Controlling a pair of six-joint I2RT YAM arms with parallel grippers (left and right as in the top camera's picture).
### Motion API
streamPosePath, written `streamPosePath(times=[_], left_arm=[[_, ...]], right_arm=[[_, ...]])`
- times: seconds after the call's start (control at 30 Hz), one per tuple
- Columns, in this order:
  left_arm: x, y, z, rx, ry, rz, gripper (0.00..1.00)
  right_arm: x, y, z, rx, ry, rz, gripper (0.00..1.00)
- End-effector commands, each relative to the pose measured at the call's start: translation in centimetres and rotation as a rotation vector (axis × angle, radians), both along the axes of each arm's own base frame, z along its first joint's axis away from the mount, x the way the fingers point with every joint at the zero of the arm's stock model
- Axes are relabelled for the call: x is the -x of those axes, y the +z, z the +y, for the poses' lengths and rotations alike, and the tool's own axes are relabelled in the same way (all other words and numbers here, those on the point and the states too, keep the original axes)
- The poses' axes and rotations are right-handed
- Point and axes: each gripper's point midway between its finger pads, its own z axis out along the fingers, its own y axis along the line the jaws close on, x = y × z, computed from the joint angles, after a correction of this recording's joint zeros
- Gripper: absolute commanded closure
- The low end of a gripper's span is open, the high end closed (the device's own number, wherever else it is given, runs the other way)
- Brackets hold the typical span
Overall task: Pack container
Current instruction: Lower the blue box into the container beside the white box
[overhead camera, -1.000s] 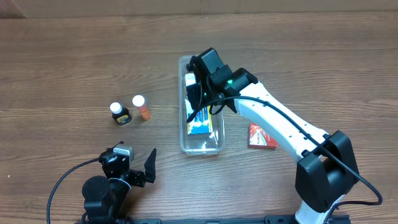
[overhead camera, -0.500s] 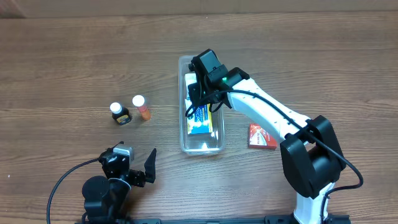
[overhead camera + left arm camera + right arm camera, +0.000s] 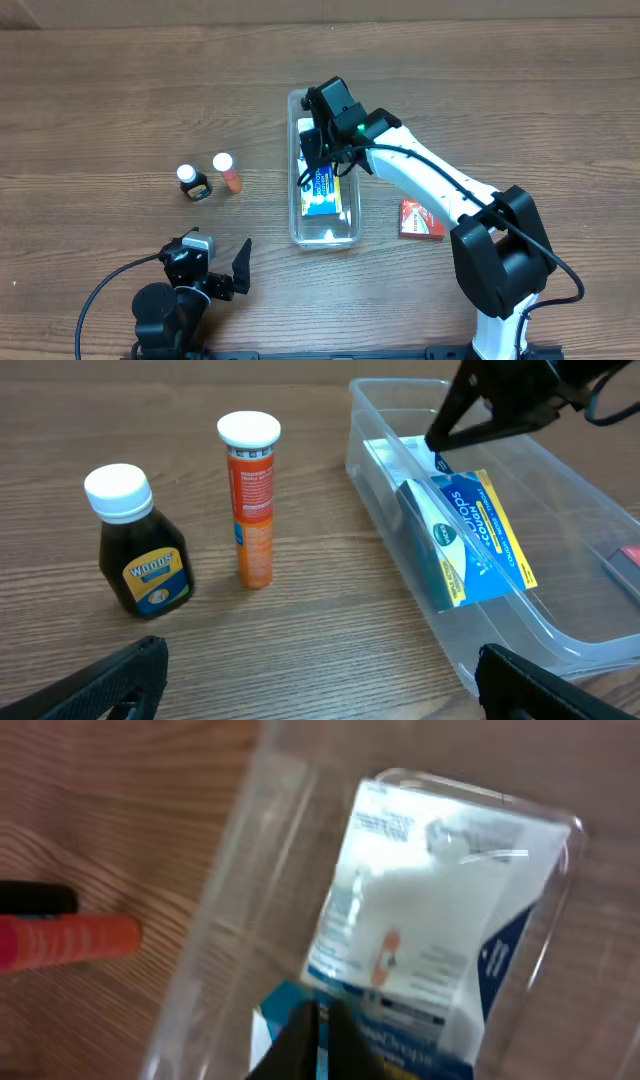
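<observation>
The container (image 3: 324, 236) is set mid-table, its long side running near to far. A blue and yellow box (image 3: 322, 190) is leaned inside it, and a white box (image 3: 305, 128) is seen at its far end. The right gripper (image 3: 313, 152) is held over the far half with its fingers drawn together; whether the blue box is grasped cannot be told. The left gripper (image 3: 320, 668) is spread wide at the near left. A dark bottle (image 3: 193, 183) and an orange tube (image 3: 229, 172) are stood left of the container, and a red box (image 3: 421, 220) is laid to its right.
</observation>
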Motion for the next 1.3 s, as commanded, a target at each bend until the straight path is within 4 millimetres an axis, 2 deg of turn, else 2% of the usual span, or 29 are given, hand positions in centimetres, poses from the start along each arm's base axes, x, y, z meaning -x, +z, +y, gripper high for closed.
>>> streamPosePath(times=[0.0,0.2,0.37,0.6,0.77,0.83,1.0,1.1,1.27], left_arm=[[0.0,0.1,0.0,-0.011,-0.008,-0.013,0.00],[0.0,0.1,0.0,-0.011,-0.008,-0.013,0.00],[0.0,0.1,0.0,-0.011,-0.008,-0.013,0.00],[0.0,0.1,0.0,-0.011,-0.008,-0.013,0.00],[0.0,0.1,0.0,-0.011,-0.008,-0.013,0.00],[0.0,0.1,0.0,-0.011,-0.008,-0.013,0.00],[0.0,0.1,0.0,-0.011,-0.008,-0.013,0.00],[0.0,0.1,0.0,-0.011,-0.008,-0.013,0.00],[0.0,0.1,0.0,-0.011,-0.008,-0.014,0.00]], right_arm=[[-0.3,0.0,-0.2,0.007,-0.007,-0.001,0.92],[1.7,-2.9,-1.0,0.073,0.002,0.112,0.96],[3.1,-3.1,-0.9,0.067,0.025,0.171,0.96],[2.4,-1.5,-0.4,0.034,0.027,0.120,0.96],[-0.2,0.7,0.8,-0.043,0.021,0.005,0.96],[-1.5,1.1,0.7,-0.048,-0.001,-0.043,0.96],[-3.1,1.8,0.5,-0.042,-0.031,-0.116,0.96],[-3.0,1.6,0.5,-0.040,-0.031,-0.112,0.96],[-1.9,-2.0,-0.3,0.011,-0.027,-0.038,0.96]])
